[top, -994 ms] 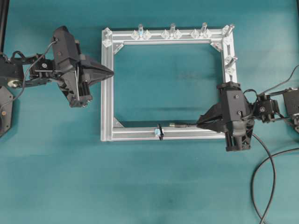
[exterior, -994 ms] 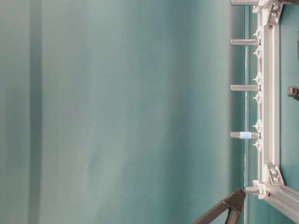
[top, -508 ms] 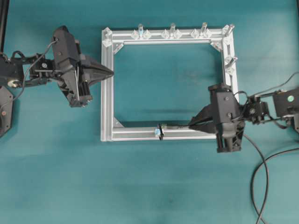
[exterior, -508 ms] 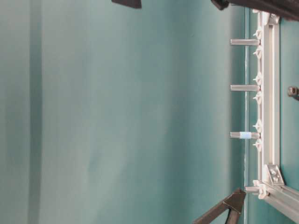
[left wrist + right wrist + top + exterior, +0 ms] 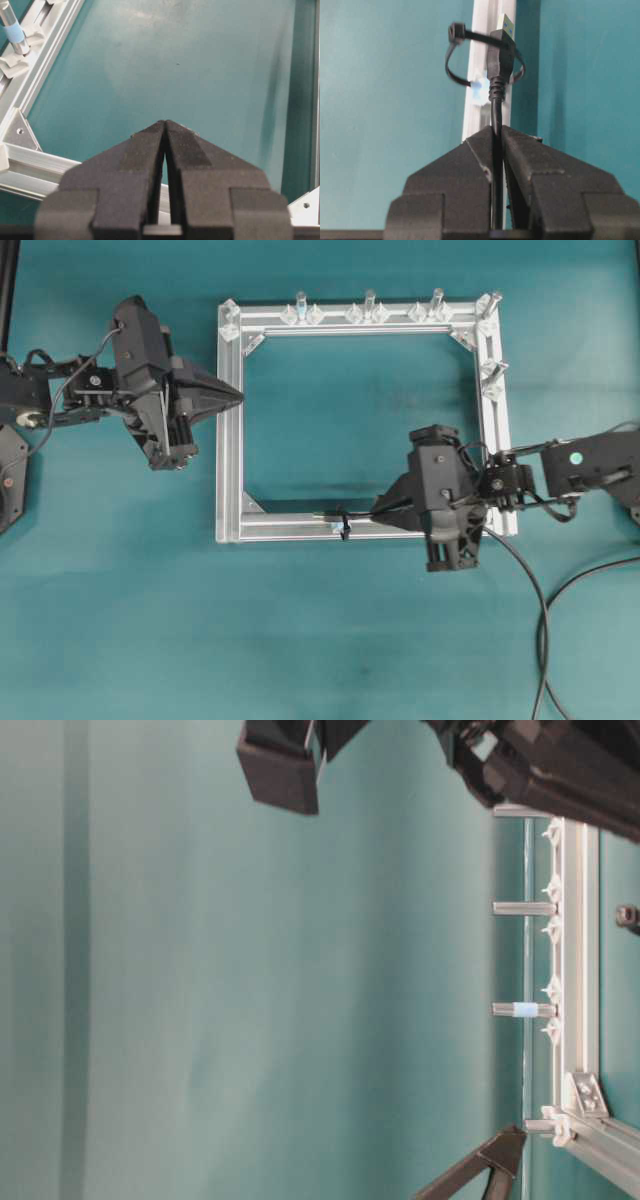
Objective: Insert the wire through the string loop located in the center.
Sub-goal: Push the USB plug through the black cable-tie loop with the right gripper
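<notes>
My right gripper is shut on the thin black wire just behind its plug. The plug sits inside the black string loop, and its silver tip pokes out past the far side of the loop. A pale blue fitting shows at the loop's base on the rail. From overhead, the right gripper hovers over the frame's bottom rail, right of the loop. My left gripper is shut on nothing, pointing over the frame's left rail; its tips meet.
The loop is fixed to a square aluminium frame on the teal table. Upright pegs stand along its top rail and right corner, one with blue tape. Black cables trail at the lower right. The right arm fills the table-level view's top.
My right gripper has travelled left along the bottom rail with the wire, and the plug has gone from short of the loop to inside it. The left arm has not moved.
</notes>
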`<action>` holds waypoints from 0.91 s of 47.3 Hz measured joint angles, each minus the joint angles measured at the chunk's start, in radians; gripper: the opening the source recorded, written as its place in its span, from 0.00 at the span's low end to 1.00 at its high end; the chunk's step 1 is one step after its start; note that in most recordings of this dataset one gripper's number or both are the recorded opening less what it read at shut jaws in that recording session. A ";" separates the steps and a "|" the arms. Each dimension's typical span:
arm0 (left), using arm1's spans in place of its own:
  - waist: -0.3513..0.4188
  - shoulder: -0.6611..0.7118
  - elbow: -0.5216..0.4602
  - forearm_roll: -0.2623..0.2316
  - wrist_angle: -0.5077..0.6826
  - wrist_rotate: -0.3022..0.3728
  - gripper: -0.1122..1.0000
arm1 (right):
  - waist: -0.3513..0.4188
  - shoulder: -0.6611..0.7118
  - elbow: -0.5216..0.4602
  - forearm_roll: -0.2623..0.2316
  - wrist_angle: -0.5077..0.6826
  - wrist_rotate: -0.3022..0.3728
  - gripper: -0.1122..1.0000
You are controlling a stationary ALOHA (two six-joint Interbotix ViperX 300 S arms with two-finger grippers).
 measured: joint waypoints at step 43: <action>-0.002 0.000 0.000 0.000 0.000 0.000 0.10 | 0.000 0.060 -0.066 0.000 0.000 -0.002 0.17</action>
